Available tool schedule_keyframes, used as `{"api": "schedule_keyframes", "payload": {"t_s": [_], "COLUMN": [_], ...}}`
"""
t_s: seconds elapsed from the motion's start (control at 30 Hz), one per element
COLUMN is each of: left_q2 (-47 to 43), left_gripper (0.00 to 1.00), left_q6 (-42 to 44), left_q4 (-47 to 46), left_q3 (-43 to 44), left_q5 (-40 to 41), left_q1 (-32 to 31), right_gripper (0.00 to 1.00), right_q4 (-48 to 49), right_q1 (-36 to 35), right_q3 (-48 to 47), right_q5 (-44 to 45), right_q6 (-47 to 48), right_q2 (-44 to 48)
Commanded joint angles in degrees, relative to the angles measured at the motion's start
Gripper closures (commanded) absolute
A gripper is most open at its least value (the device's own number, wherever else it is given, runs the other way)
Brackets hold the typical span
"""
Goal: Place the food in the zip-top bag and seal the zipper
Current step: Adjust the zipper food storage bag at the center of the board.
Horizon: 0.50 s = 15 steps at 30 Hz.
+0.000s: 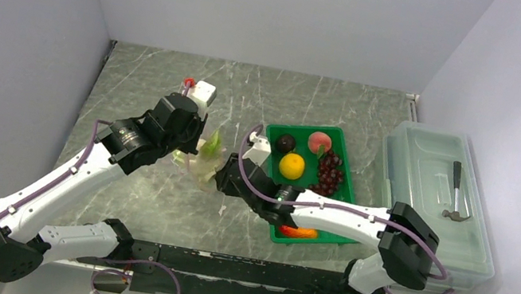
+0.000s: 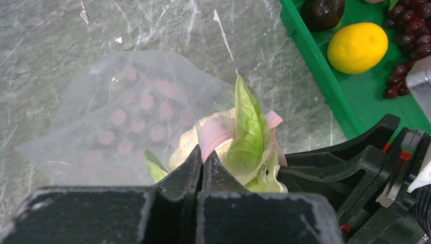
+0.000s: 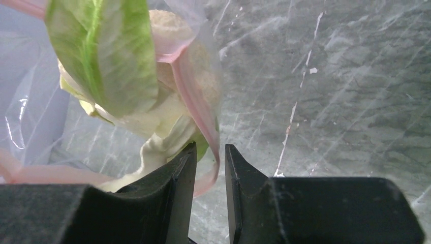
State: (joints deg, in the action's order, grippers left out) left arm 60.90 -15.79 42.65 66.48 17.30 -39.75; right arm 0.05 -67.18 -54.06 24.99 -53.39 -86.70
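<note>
The clear zip-top bag [image 2: 117, 117] lies on the marble table, its mouth lifted toward the arms. My left gripper [image 2: 202, 160] is shut on the pale pink zipper [image 2: 213, 134]. The pale green-white cauliflower [image 2: 249, 132] stands in the bag's mouth, partly inside. My right gripper [image 3: 211, 157] is just below the cauliflower [image 3: 106, 56], open by a narrow gap. A loop of the zipper [image 3: 195, 107] hangs between its jaws, unclamped. From above, both grippers meet at the cauliflower [image 1: 212, 147]. The lemon [image 1: 291, 166], grape bunch [image 1: 329, 174], dark round fruit [image 1: 286, 143] and red-orange oblong fruit [image 1: 299, 232] lie in the tray.
The green tray [image 1: 307, 129] sits right of the bag, under the right arm. A pink-red round fruit [image 1: 319, 142] lies in its far corner. A large clear lidded box [image 1: 406, 221] with a grey hammer [image 1: 456, 198] on it stands at the far right. Walls close three sides.
</note>
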Motion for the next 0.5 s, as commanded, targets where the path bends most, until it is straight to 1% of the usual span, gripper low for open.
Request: {"api": "schedule_keyframes", "payload": {"t_s": [0.0, 0.13, 0.23, 0.33, 0.47], "left_q2": [-1.05, -1.05, -1.01, -1.00, -0.97], "left_gripper": [1.00, 1.00, 1.00, 1.00, 1.00], "left_q6": [-0.47, -0.47, -0.47, -0.47, -0.51], "left_q4": [-2.62, -2.66, -2.66, -2.62, -2.66], "left_q3": [0.36, 0.34, 0.40, 0.35, 0.35], "left_q5": [-0.83, -0.68, -0.86, -0.90, -0.95], "left_q1": [0.31, 0.28, 0.29, 0.30, 0.29], "right_gripper": [0.71, 0.79, 0.83, 0.85, 0.86], "right_q4": [1.69, 0.95, 0.75, 0.90, 0.65], "right_q1": [-0.20, -0.23, -0.16, -0.18, -0.12], "right_q3": [-3.31, -3.85, -3.41, -2.92, -3.61], "right_q5": [1.65, 2.18, 2.49, 2.44, 2.52], "right_q6": [0.89, 0.74, 0.33, 0.02, 0.21], "right_q2": [-1.10, -1.54, -1.56, -1.84, -2.95]}}
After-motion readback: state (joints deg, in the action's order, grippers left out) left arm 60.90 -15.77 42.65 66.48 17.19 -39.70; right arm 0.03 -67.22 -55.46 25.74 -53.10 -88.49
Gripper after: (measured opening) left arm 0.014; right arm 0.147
